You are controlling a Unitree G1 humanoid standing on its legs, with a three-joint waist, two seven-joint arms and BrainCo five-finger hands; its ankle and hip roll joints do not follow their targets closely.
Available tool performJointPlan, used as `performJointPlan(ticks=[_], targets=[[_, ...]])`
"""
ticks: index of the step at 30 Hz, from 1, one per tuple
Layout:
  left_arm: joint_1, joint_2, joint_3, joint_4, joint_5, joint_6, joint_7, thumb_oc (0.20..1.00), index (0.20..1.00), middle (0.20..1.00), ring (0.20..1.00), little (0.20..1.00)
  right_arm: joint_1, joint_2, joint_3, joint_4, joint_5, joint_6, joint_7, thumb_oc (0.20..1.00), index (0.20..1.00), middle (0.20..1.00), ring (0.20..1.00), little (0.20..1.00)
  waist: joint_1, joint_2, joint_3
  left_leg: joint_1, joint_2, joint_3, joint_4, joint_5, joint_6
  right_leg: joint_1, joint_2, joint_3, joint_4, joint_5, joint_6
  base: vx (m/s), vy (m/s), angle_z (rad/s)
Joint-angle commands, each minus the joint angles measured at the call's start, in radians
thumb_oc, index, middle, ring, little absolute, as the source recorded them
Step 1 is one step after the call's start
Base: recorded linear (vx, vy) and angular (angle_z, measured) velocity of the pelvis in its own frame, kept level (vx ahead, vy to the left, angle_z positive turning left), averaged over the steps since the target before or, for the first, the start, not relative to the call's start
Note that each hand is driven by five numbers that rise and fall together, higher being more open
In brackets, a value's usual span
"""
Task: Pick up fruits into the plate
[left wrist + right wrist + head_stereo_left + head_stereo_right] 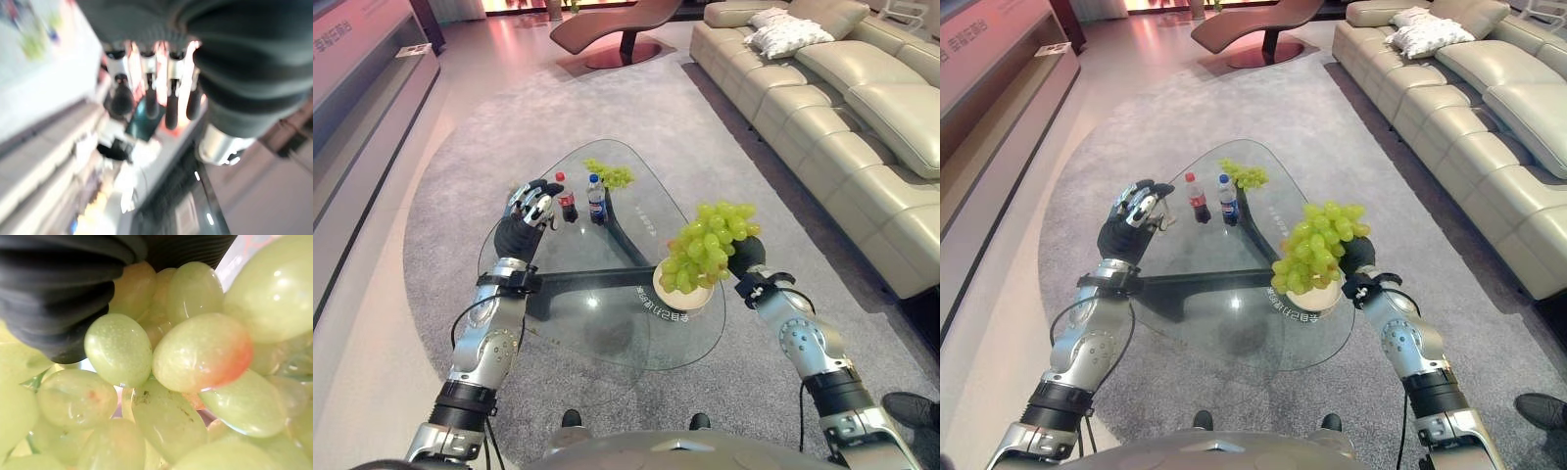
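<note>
While the right robot hand (745, 255), fingers hidden, lifts grapes (710, 245) over the plate (690, 297).

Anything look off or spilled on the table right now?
Nothing spilled. The grape bunch sits at the right hand, over the plate. A second grape bunch lies at the glass table's far end beside two upright bottles. The left hand hovers empty.

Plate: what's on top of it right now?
A grape bunch hangs over the plate, its lower grapes at the rim, with the right hand behind it. The plate's inside is mostly covered.
</note>
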Motion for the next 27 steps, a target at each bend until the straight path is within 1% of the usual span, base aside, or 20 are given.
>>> performJointPlan(ticks=[1, 6, 7, 10, 11, 14, 15, 16, 17, 18, 19, 21, 25, 27], targets=[[-0.028, 0.028, 0.056, 0.033, 0.065, -0.059, 0.009, 0.2, 0.2, 0.2, 0.2, 0.2, -0.063, 0.012, -0.078, -0.019, 0.014, -0.078, 0.008, 0.2, 0.2, 0.2, 0.2, 0.2, 0.009, -0.03, 0.038, -0.004, -0.037, 0.034, 0.053, -0.14, 0.027, 0.032, 0.017, -0.011, 0.098, -0.169, -0.029, -0.03, 0.006, 0.06], [-0.007, 0.01, 0.057, 0.151, 0.085, -0.057, 0.033, 0.2, 0.2, 0.2, 0.2, 0.2, -0.068, -0.005, -0.083, 0.078, -0.004, -0.096, -0.004, 0.2, 0.2, 0.2, 0.2, 0.2, 0.022, -0.028, 0.065, -0.032, -0.044, 0.015, 0.063, -0.14, 0.029, 0.008, 0.021, -0.009, 0.114, -0.176, -0.033, -0.04, 0.003, 0.09], [-0.006, 0.005, 0.055, 0.204, 0.099, -0.063, 0.04, 0.2, 0.2, 0.2, 0.2, 0.2, -0.086, -0.02, -0.084, 0.123, -0.017, -0.103, -0.013, 0.2, 0.2, 0.2, 0.2, 0.2, 0.028, -0.028, 0.08, -0.046, -0.048, 0.005, 0.066, -0.14, 0.029, -0.003, 0.022, -0.007, 0.118, -0.178, -0.035, -0.09, -0.005, 0.07], [-0.016, 0.004, 0.042, 0.265, 0.109, -0.061, 0.057, 0.2, 0.2, 0.2, 0.2, 0.2, -0.114, -0.034, -0.076, 0.171, -0.033, -0.11, -0.027, 0.2, 0.2, 0.2, 0.2, 0.2, 0.034, -0.027, 0.102, -0.063, -0.054, -0.005, 0.064, -0.136, 0.03, -0.018, 0.024, -0.007, 0.12, -0.176, -0.036, -0.1, -0.005, 0.05], [-0.028, -0.001, 0.032, 0.336, 0.127, -0.064, 0.07, 0.2, 0.2, 0.2, 0.2, 0.2, -0.151, -0.049, -0.065, 0.23, -0.058, -0.129, -0.041, 0.2, 0.2, 0.2, 0.2, 0.2, 0.043, -0.025, 0.13, -0.083, -0.06, -0.018, 0.06, -0.131, 0.031, -0.035, 0.026, -0.005, 0.121, -0.175, -0.038, -0.17, -0.011, 0.08], [-0.051, -0.003, 0.016, 0.442, 0.134, -0.063, 0.09, 0.2, 0.2, 0.2, 0.2, 0.2, -0.211, -0.068, -0.049, 0.312, -0.094, -0.15, -0.054, 0.2, 0.2, 0.2, 0.2, 0.2, 0.053, -0.022, 0.169, -0.114, -0.07, -0.033, 0.055, -0.122, 0.033, -0.064, 0.031, -0.003, 0.129, -0.175, -0.041, -0.17, -0.011, 0.05], [-0.066, -0.005, 0.005, 0.506, 0.142, -0.056, 0.108, 0.2, 0.2, 0.2, 0.2, 0.2, -0.248, -0.075, -0.035, 0.356, -0.119, -0.165, -0.072, 0.2, 0.2, 0.2, 0.2, 0.2, 0.059, -0.019, 0.191, -0.131, -0.074, -0.041, 0.052, -0.116, 0.034, -0.081, 0.034, -0.002, 0.138, -0.175, -0.044, -0.12, -0.004, 0.08], [-0.07, -0.008, 0.002, 0.531, 0.142, -0.061, 0.108, 0.2, 0.2, 0.2, 0.2, 0.2, -0.261, -0.08, -0.03, 0.369, -0.126, -0.168, -0.077, 0.2, 0.2, 0.2, 0.2, 0.2, 0.06, -0.018, 0.197, -0.136, -0.076, -0.045, 0.051, -0.113, 0.035, -0.087, 0.036, -0.002, 0.141, -0.176, -0.045, -0.12, 0.003, 0.14], [-0.08, -0.011, -0.003, 0.583, 0.15, -0.047, 0.12, 0.2, 0.2, 0.2, 0.2, 0.2, -0.29, -0.088, -0.019, 0.396, -0.151, -0.17, -0.092, 0.2, 0.2, 0.2, 0.2, 0.2, 0.064, -0.015, 0.213, -0.148, -0.081, -0.052, 0.049, -0.109, 0.037, -0.102, 0.039, -0.002, 0.15, -0.177, -0.047, -0.08, 0.01, 0.12], [-0.082, -0.013, -0.005, 0.609, 0.153, -0.05, 0.121, 0.2, 0.2, 0.2, 0.2, 0.2, -0.303, -0.093, -0.016, 0.408, -0.16, -0.172, -0.096, 0.2, 0.2, 0.2, 0.2, 0.2, 0.065, -0.013, 0.222, -0.155, -0.084, -0.055, 0.049, -0.107, 0.038, -0.109, 0.04, -0.002, 0.153, -0.177, -0.048, -0.11, 0.026, 0.12], [-0.083, -0.018, -0.008, 0.656, 0.164, -0.044, 0.128, 0.438, 0.438, 0.438, 0.438, 0.438, -0.325, -0.103, -0.009, 0.434, -0.179, -0.174, -0.102, 0.2, 0.2, 0.2, 0.2, 0.2, 0.069, -0.008, 0.241, -0.17, -0.09, -0.06, 0.052, -0.105, 0.04, -0.124, 0.041, -0.001, 0.161, -0.178, -0.051, -0.09, 0.033, 0.07], [-0.073, -0.019, -0.012, 0.716, 0.19, -0.031, 0.142, 1.0, 1.0, 1.0, 1.0, 1.0, -0.349, -0.125, -0.005, 0.462, -0.209, -0.184, -0.114, 0.2, 0.2, 0.2, 0.2, 0.2, 0.074, -0.002, 0.265, -0.191, -0.099, -0.066, 0.058, -0.102, 0.044, -0.148, 0.043, 0.001, 0.172, -0.177, -0.055, -0.08, 0.039, 0.05], [-0.059, -0.021, 0.0, 0.81, 0.217, -0.019, 0.121, 1.0, 1.0, 1.0, 1.0, 1.0, -0.402, -0.155, -0.005, 0.522, -0.273, -0.193, -0.134, 0.2, 0.2, 0.2, 0.2, 0.2, 0.085, 0.008, 0.301, -0.223, -0.114, -0.076, 0.07, -0.099, 0.05, -0.183, 0.048, 0.002, 0.19, -0.178, -0.06, -0.07, 0.029, 0.06], [-0.05, -0.02, -0.001, 0.869, 0.235, -0.014, 0.111, 1.0, 1.0, 1.0, 1.0, 1.0, -0.455, -0.189, -0.004, 0.575, -0.313, -0.194, -0.139, 0.2, 0.2, 0.2, 0.2, 0.2, 0.095, 0.021, 0.332, -0.251, -0.123, -0.078, 0.08, -0.091, 0.051, -0.211, 0.051, -0.002, 0.206, -0.178, -0.065, -0.1, 0.036, 0.03]])
